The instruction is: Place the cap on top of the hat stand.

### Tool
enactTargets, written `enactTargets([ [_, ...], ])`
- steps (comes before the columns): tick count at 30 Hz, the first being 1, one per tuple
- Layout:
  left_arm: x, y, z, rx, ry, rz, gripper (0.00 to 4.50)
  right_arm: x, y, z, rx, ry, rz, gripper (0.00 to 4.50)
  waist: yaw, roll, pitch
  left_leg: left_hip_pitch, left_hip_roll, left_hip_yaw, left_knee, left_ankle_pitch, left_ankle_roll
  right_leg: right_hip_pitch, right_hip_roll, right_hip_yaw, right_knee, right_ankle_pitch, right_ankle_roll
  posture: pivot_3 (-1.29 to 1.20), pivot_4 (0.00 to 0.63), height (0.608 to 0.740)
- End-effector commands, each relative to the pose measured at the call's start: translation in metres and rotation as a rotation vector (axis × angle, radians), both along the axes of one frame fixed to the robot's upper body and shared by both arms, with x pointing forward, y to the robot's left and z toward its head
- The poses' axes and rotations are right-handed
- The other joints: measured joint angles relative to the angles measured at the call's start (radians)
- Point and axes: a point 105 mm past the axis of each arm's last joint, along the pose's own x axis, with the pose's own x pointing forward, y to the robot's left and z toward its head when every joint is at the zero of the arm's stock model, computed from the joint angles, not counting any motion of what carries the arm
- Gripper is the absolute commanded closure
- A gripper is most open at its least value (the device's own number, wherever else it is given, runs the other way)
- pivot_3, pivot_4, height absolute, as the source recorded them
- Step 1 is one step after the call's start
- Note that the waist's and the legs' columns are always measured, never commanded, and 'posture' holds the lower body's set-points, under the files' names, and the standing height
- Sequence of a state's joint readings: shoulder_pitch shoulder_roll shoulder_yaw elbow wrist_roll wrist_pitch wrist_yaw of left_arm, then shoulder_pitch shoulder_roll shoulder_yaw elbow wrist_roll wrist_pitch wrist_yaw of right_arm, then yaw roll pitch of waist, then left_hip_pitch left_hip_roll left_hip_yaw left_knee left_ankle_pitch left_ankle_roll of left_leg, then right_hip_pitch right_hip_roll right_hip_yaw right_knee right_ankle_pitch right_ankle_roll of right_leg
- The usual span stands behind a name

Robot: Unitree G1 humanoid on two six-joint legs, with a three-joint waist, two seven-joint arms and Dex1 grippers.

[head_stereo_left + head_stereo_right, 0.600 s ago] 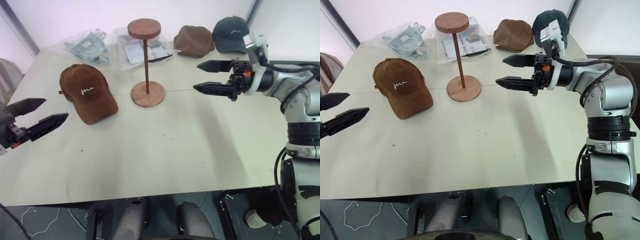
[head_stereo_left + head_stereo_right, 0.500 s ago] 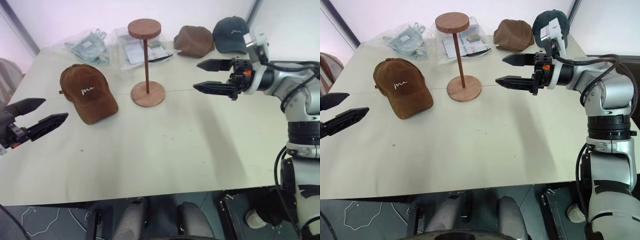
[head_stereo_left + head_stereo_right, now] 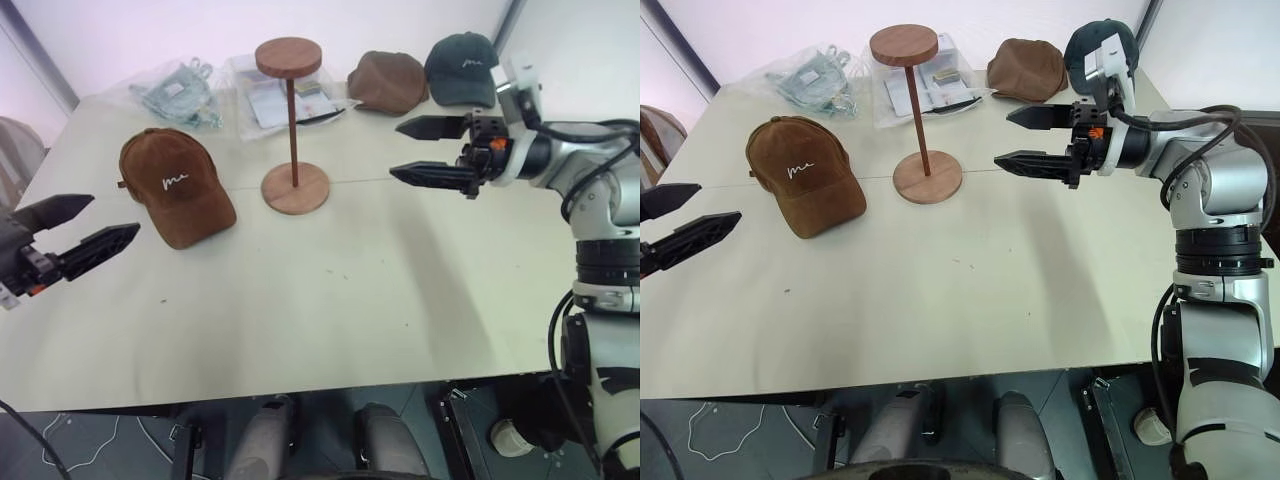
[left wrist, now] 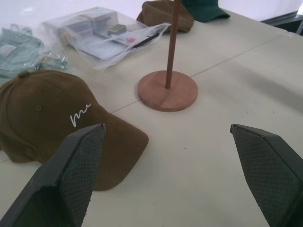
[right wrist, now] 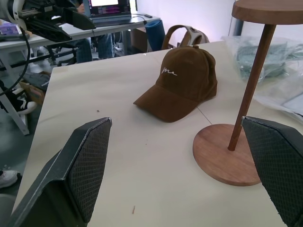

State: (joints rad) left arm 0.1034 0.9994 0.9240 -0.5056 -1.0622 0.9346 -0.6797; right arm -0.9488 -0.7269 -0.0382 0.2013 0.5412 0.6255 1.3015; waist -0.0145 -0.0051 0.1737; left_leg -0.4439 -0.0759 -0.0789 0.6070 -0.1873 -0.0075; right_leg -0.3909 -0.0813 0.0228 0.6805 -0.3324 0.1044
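The cap point(image 3: 176, 186), rust-brown with small white script on its front, lies on the table left of centre with its brim toward me. To its right stands the hat stand point(image 3: 293, 125), a thin rod on a round base with a bare top disc. My left gripper point(image 3: 82, 231) hovers open over the table's left part, a short way short of the cap point(image 4: 57, 118), nothing between its fingers. My right gripper point(image 3: 420, 150) is open and empty, pointing left at the hat stand point(image 5: 246, 123) from the right.
A plain brown cap point(image 3: 388, 80) and a dark green cap point(image 3: 462, 68) lie at the table's far right. Clear plastic bags point(image 3: 285, 98) with small items and a bag of pale green fabric point(image 3: 181, 92) sit behind the stand. The near table point(image 3: 330, 310) is bare.
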Motion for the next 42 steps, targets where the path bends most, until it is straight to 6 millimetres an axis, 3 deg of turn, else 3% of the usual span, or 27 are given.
enactTargets([
  [1, -0.005, -0.002, 0.010, 0.010, -0.041, -0.004, 0.04, -0.003, -0.001, 0.014, 0.004, -0.056, 0.006, 0.00, 0.000, 0.000, 0.000, 0.000, 0.000, 0.000, 0.000, 0.000, 0.000, 0.000, 0.000, 0.000, 0.000, 0.000, 0.000, 0.00, 0.150, 0.740],
  [14, -0.003, -0.002, 0.006, 0.063, -0.030, 0.006, 0.04, -0.004, 0.004, 0.016, 0.002, -0.059, 0.008, 0.00, 0.000, 0.000, 0.000, 0.000, 0.000, 0.000, 0.000, 0.000, 0.000, 0.000, 0.000, 0.000, 0.000, 0.000, 0.000, 0.00, 0.150, 0.740],
  [22, 0.014, -0.002, -0.021, 0.361, -0.025, 0.098, 0.04, -0.006, 0.006, 0.015, 0.004, -0.052, 0.007, 0.00, 0.001, 0.000, 0.000, 0.000, 0.000, 0.000, 0.000, 0.000, 0.000, 0.000, 0.000, 0.000, 0.000, 0.000, 0.000, 0.00, 0.150, 0.740],
  [30, 0.048, -0.018, -0.070, 0.672, -0.085, 0.218, 0.04, -0.009, 0.009, 0.012, 0.011, -0.032, 0.015, 0.00, 0.002, 0.000, 0.000, 0.000, 0.000, 0.000, -0.001, 0.000, 0.000, 0.000, 0.000, 0.001, 0.000, 0.000, 0.000, 0.00, 0.150, 0.740],
  [42, 0.078, -0.012, -0.101, 0.846, -0.141, 0.351, 0.04, -0.013, 0.009, 0.014, 0.000, -0.022, 0.012, 0.00, 0.004, 0.000, 0.000, 0.000, 0.000, 0.000, -0.002, 0.000, 0.000, -0.001, 0.000, 0.000, 0.000, 0.000, 0.000, 0.00, 0.150, 0.740],
])
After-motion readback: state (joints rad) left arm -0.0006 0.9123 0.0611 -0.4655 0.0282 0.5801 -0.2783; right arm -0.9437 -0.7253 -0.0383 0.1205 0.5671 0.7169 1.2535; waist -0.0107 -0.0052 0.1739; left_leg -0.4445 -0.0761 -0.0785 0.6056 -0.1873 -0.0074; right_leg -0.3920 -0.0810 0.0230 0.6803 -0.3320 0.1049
